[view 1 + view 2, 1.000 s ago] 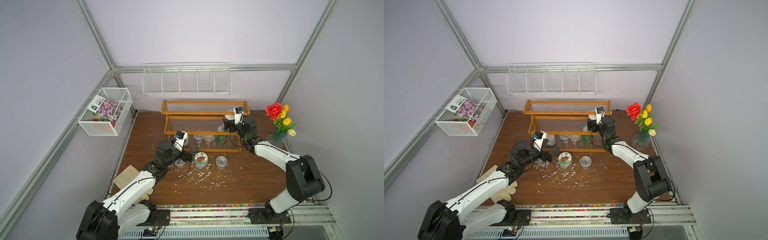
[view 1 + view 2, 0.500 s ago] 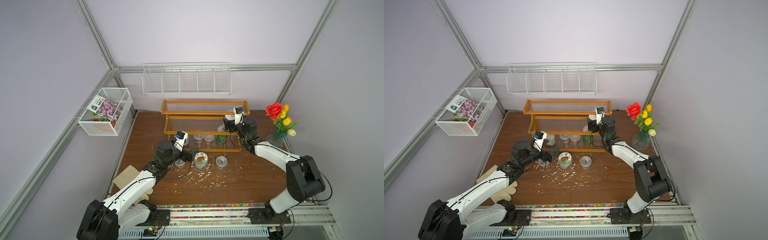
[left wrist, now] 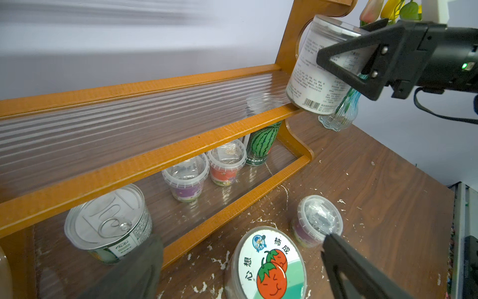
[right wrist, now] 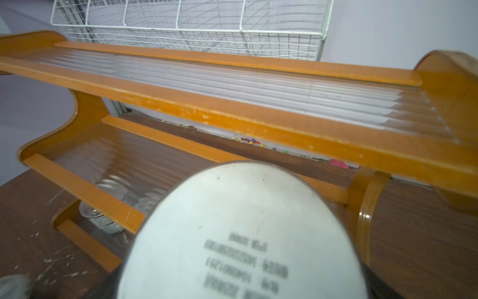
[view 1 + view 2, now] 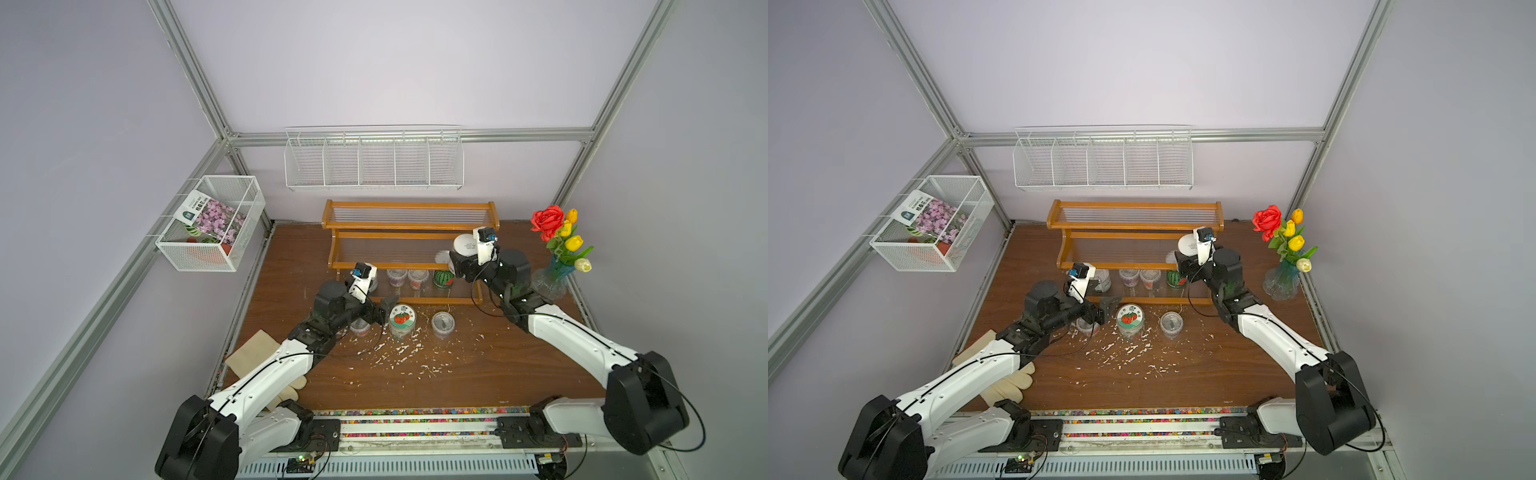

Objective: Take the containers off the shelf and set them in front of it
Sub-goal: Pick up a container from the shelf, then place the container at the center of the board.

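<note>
A brown wood-grain tabletop (image 5: 498,365), strewn with white flecks, sits in a lilac-walled cell. At its back stands an orange-brown wooden three-tier shelf with clear ribbed panels (image 5: 399,226).

The right gripper (image 5: 460,259) has its jaws spread wide and clamped around the body of a big white-labelled canister with a white end (image 3: 310,77). The canister is tilted at the shelf's right end, and its lower edge appears to touch the middle tier's front rail.

The left gripper (image 5: 384,311) is fully spread and empty. It hovers over a red-fruit-labelled jar (image 5: 402,318) that stands just in front of the shelf, near a clear lidded plastic cup (image 3: 316,220).

On the shelf's bottom tier are a silver pull-tab can (image 3: 106,222), two more clear cups (image 3: 186,176) and a watermelon-print can (image 3: 262,141).

The step in hand looks to be bringing the canister out. It would go best if the canister is lifted clear of the rail before it is drawn forward, so the edge does not catch. It should then be levelled and set upright on bare table in front of the shelf's right end, apart from the cup there. The glass flower vase (image 5: 550,282) beside that end calls for a careful swing.
</note>
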You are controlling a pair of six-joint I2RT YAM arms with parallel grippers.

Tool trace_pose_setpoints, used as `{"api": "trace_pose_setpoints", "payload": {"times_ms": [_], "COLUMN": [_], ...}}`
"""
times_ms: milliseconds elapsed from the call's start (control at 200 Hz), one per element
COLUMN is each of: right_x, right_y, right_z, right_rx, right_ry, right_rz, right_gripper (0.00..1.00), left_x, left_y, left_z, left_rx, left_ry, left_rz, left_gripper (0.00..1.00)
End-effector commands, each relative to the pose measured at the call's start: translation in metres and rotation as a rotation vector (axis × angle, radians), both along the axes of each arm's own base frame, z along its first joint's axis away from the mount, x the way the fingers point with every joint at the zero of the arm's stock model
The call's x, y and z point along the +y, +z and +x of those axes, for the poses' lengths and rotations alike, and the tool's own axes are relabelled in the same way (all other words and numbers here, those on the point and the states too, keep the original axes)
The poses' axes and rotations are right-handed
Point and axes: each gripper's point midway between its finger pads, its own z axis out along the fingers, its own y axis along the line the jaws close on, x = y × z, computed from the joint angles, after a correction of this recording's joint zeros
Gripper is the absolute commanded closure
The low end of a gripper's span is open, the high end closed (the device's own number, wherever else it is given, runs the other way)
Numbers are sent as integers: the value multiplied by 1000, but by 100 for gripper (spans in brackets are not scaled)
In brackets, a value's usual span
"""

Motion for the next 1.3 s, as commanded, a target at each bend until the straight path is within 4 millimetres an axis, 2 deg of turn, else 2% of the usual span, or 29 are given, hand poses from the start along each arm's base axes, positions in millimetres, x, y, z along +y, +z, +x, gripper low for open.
{"api": "trace_pose_setpoints", "payload": {"times_ms": [0,90,185,370,500,595,725,965,1085,1295], "right_x": [14,22,18,-16,-44,-58,-63,-57,-54,-53], "right_y": [11,11,5,-27,-53,-76,-98,-123,-128,-144], "right_z": [-28,-49,-68,-101,-123,-134,-135,-116,-110,-105], "right_rx": [-11,8,40,132,193,205,185,119,112,125], "right_ry": [91,136,125,24,-75,-141,-176,-200,-198,-205], "right_rz": [-5,-15,-8,-42,-69,-58,-3,44,48,7], "right_gripper": [36,36,36,36,36,36,36,36,36,29], "left_x": [-6,-12,-18,-39,-50,-58,-63,-60,-54,-35], "left_y": [24,29,34,34,27,19,10,2,0,-2], "left_z": [-1,-8,-16,-39,-53,-62,-64,-56,-51,-38], "left_rx": [-44,-57,-65,-62,-37,-17,8,4,3,-6], "left_ry": [-42,-94,-138,-221,-260,-282,-289,-247,-201,-109], "left_rz": [-41,-60,-71,-60,-70,-70,-76,-44,-25,2], "left_gripper": [1,0,1,1,1,1,1,1,0,0]}}
